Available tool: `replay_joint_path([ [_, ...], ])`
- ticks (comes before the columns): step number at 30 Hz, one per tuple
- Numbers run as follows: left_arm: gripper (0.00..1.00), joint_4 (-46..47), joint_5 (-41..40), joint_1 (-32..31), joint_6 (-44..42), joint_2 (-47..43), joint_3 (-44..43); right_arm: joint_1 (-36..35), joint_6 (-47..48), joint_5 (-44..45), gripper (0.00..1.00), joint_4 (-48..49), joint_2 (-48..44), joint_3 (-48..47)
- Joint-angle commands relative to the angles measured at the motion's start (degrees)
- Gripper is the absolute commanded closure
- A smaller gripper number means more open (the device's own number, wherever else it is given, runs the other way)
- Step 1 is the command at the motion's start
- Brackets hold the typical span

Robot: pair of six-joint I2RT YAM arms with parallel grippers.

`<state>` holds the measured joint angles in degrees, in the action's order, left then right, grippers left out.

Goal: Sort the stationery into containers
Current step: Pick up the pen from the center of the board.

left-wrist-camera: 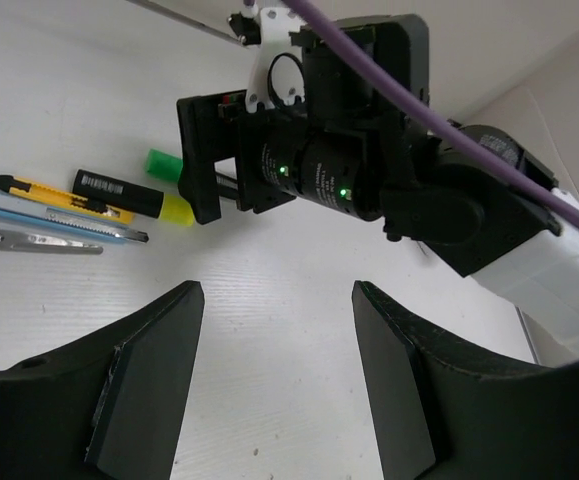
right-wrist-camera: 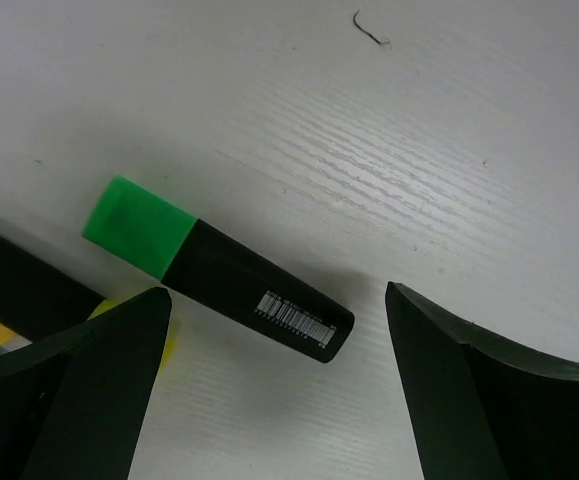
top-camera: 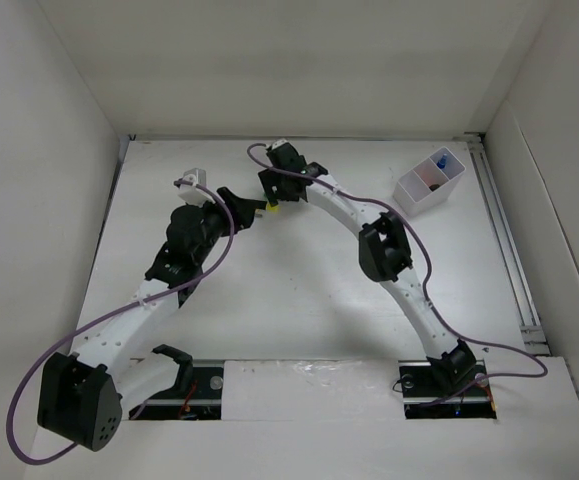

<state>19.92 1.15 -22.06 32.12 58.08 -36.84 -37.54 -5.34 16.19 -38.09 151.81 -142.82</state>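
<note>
A black highlighter with a green end lies on the table, just ahead of my open, empty right gripper and between its fingers' lines. A yellow-ended highlighter lies beside it, and its yellow tip shows by my right gripper's left finger. A thin yellow utility knife and a scissors blade lie at the left of the left wrist view. My left gripper is open and empty over bare table, facing the right gripper. The white divided box stands at the back right and holds a blue-capped bottle.
The right arm's wrist hangs close in front of my left gripper. Purple cables loop over both arms. White walls close in the table on the left, back and right. A metal rail runs along the right edge.
</note>
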Motion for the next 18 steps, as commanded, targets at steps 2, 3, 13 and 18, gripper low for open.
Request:
replay_joint_path([
  [2, 0.42, 2.4, 0.7, 0.3, -0.3, -0.6, -0.2, -0.4, 2.5, 0.3, 0.06, 2.0, 1.8, -2.7],
  [3, 0.42, 2.4, 1.2, 0.3, -0.3, -0.6, -0.2, -0.4, 2.5, 0.3, 0.06, 2.7, 2.3, -2.7],
  [13, 0.42, 2.4, 1.2, 0.8, -0.3, -0.6, -0.2, -0.4, 3.6, -5.8, 0.26, 3.7, 2.4, -2.5],
  [18, 0.44, 2.4, 1.2, 0.8, -0.3, -0.1, -0.2, 0.2, 1.1, -6.3, 0.46, 4.9, -0.3, 2.7],
])
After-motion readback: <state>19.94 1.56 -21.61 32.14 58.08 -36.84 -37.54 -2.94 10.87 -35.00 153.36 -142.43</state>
